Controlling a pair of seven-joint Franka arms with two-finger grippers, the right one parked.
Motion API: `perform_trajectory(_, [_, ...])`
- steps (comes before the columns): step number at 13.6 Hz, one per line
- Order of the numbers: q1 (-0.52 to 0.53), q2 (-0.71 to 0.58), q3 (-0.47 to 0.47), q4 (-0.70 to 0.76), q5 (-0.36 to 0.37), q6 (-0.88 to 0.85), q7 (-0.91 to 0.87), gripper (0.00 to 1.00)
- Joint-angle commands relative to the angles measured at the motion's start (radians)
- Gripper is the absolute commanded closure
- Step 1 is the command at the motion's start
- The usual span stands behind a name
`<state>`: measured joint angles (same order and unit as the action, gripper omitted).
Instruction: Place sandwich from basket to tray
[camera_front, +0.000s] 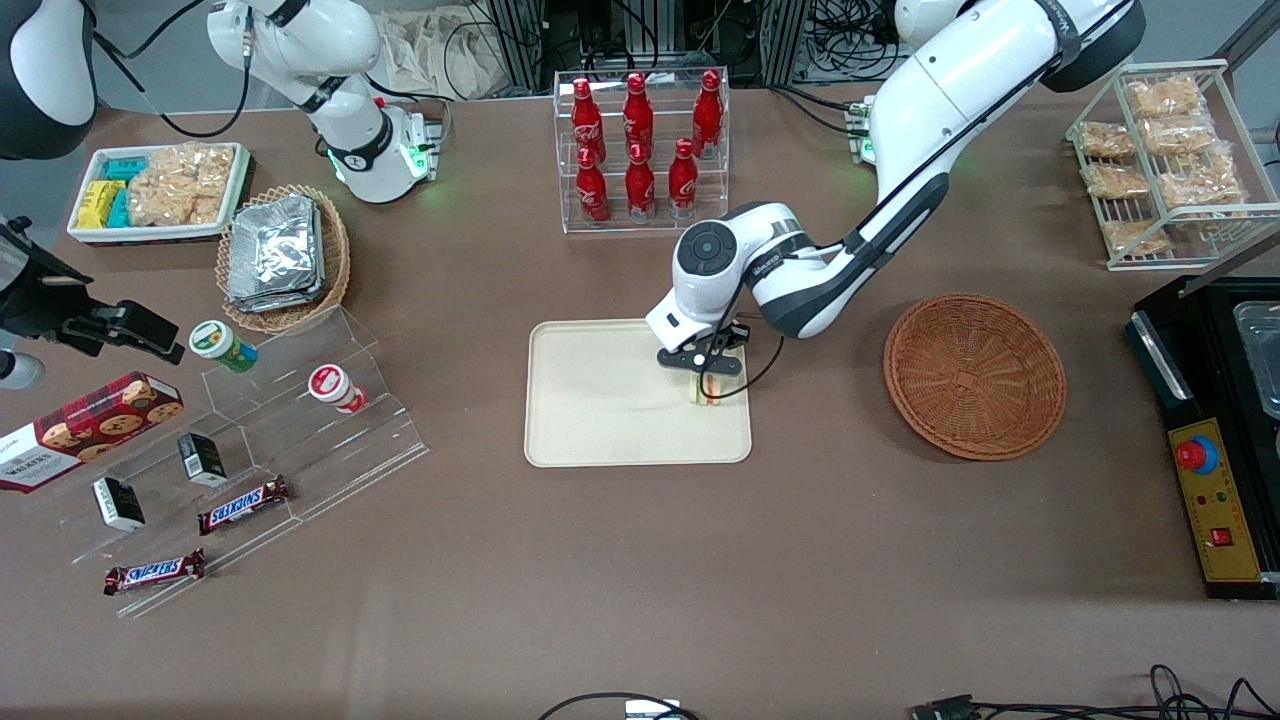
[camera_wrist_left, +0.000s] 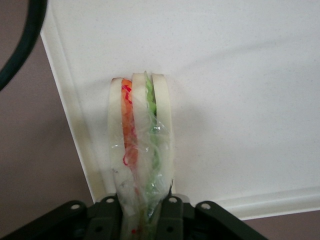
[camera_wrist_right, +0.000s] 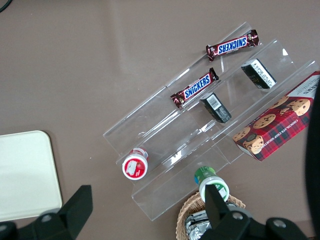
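A: The sandwich (camera_wrist_left: 141, 150) is pinched between the fingers of the tool (camera_front: 712, 372), standing on edge, bread slices upright with the orange and green layers between them. It hangs straight down from the tool, and its lower end looks to be at the tray (camera_front: 600, 400) or just above it (I can't tell contact for certain).

B: So the step is the set-down. How should it go?

A: Lower gently until the bottom edge clearly rests on the tray, then widen the fingers slowly. The wedge is wrapped in thin film and is soft, so a quick release could drag it or tip it over.

B: Is it well placed?

A: Over the tray, yes, but near the rim on the working arm's end, at the corner farther from the front camera. A small shift toward the tray's middle before letting go would be safer.

B: And the basket (camera_front: 975, 375)?

A: Empty, sitting on the surface (camera_front: 700, 580) well apart from the tool, toward the working arm's end. Lift straight up afterward so the fingers don't catch the wrap.
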<state>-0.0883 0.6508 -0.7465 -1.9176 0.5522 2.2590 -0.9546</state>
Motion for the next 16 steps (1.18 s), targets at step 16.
perform_trajectory(16, [0.235, -0.121, 0.001, 0.275, -0.021, -0.288, -0.079, 0.00])
